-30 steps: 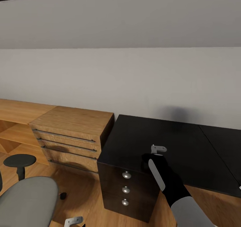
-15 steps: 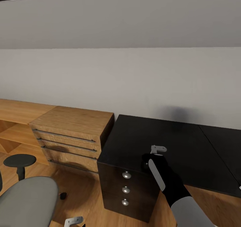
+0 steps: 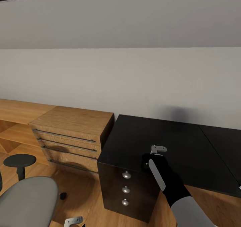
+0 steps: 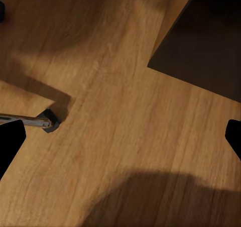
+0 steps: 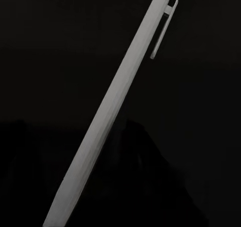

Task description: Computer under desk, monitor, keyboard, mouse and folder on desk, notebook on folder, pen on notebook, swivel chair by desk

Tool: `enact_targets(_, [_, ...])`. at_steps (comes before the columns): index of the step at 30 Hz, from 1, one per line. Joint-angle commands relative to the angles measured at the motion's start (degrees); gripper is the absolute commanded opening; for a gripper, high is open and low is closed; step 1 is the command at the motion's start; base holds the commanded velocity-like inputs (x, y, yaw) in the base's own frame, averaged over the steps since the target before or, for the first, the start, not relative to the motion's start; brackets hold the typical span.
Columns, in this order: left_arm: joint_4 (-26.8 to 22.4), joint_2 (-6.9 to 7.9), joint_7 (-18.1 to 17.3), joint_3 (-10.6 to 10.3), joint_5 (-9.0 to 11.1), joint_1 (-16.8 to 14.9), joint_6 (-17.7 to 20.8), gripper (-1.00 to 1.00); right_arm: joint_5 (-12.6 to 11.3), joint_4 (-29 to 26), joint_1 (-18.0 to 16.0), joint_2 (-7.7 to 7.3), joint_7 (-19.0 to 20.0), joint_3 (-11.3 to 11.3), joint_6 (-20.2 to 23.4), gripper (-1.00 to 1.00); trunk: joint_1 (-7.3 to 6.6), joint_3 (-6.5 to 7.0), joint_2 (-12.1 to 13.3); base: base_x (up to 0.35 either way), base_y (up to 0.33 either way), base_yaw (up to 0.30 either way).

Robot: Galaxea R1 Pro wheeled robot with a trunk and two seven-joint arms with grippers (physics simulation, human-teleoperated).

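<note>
Faced a plain pale wall (image 3: 120,79) across the whole back. Stood on light wooden floor (image 3: 80,193), planks also seen close up under the left wrist (image 4: 130,136).

Found the black bench (image 3: 150,133) against the wall at centre and right, top bare where visible, drawer block below its near corner. Caught the same dark block (image 4: 206,36) at the edge of the left wrist view. Noted the light wooden drawer cabinet (image 3: 73,123) with long bar handles, touching the bench's left end.

Spotted the swivel chair (image 3: 26,200) at lower left, grey seat near the cabinet, apart from the bench, with a round black armrest (image 3: 20,160) just behind the seat.

Reached the right arm (image 3: 180,200) up from lower right, with the right pincer (image 3: 157,150) held over the bench's near corner, above the drawers. Read that pincer as clamped on the pen (image 3: 156,175), a pale grey stick. Saw the pen (image 5: 115,116) run slantwise in front of the black bench top (image 5: 50,61), clip at its far end.

Hung the left pincer (image 3: 74,221) low over the floor beside the chair, jaws wide apart (image 4: 120,136), dark fingers (image 4: 10,144) at both sides.

Counted three round silver knobs (image 3: 126,175) down the drawers. Picked out a chrome chair leg ending in a black caster (image 4: 49,122) on the floor.
</note>
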Motion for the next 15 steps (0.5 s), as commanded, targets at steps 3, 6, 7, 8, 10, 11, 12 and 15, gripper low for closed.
enact_targets(3, [-0.1, -0.02, -0.4, 0.5, -0.3, 0.0, -0.1, 1.0, -0.2, 4.8, 0.0, -0.04, -0.6, 0.1, 0.5, -1.0, 0.0, -0.06, 0.0, 0.0, 0.0, 0.0])
enact_targets(6, [-0.1, -0.03, -0.4, 0.5, -0.3, 0.0, -0.1, 1.0, -0.2, 4.8, 0.0, -0.13, -0.6, 0.1, 0.5, -1.0, -0.44, 0.3, 0.8, 0.0, 0.0, 0.0])
enact_targets(7, [-0.1, -0.03, -0.4, 0.5, -0.3, 0.0, -0.1, 1.0, -0.2, 4.8, 0.0, -0.14, -0.6, 0.1, 0.5, -1.0, -0.66, 0.48, 1.2, 0.0, 0.0, 0.0])
enact_targets(8, [-0.1, -0.03, -0.4, 0.5, -0.3, 0.0, -0.1, 1.0, -0.2, 4.8, 0.0, -0.16, -0.6, 0.1, 0.5, -1.0, -0.88, 0.66, 1.6, 0.0, 0.0, 0.0])
enact_targets(10, [-0.1, -0.02, -0.4, 0.4, -0.3, 0.0, -0.1, 1.0, -0.2, 4.8, 0.0, -0.19, -0.6, 0.1, 0.5, -1.0, -1.32, 1.01, 2.4, 0.0, 0.0, 0.0])
enact_targets(11, [-0.1, -0.02, -0.4, 0.4, -0.3, 0.0, -0.1, 1.0, -0.2, 4.8, 0.0, -0.19, -0.6, 0.1, 0.5, -1.0, -1.54, 1.19, 2.8, 0.0, 0.0, 0.0])
enact_targets(12, [-0.1, -0.03, -0.4, 0.4, -0.3, 0.0, -0.1, 1.0, -0.2, 4.8, 0.0, -0.2, -0.6, 0.1, 0.5, -1.0, -1.76, 1.37, 3.2, 0.0, 0.0, 0.0])
enact_targets(15, [-0.1, -0.03, -0.4, 0.4, -0.3, 0.0, -0.1, 1.0, -0.2, 4.8, 0.0, -0.21, -0.6, 0.1, 0.5, -1.0, -1.76, 1.37, 3.2, 0.0, 0.0, 0.0])
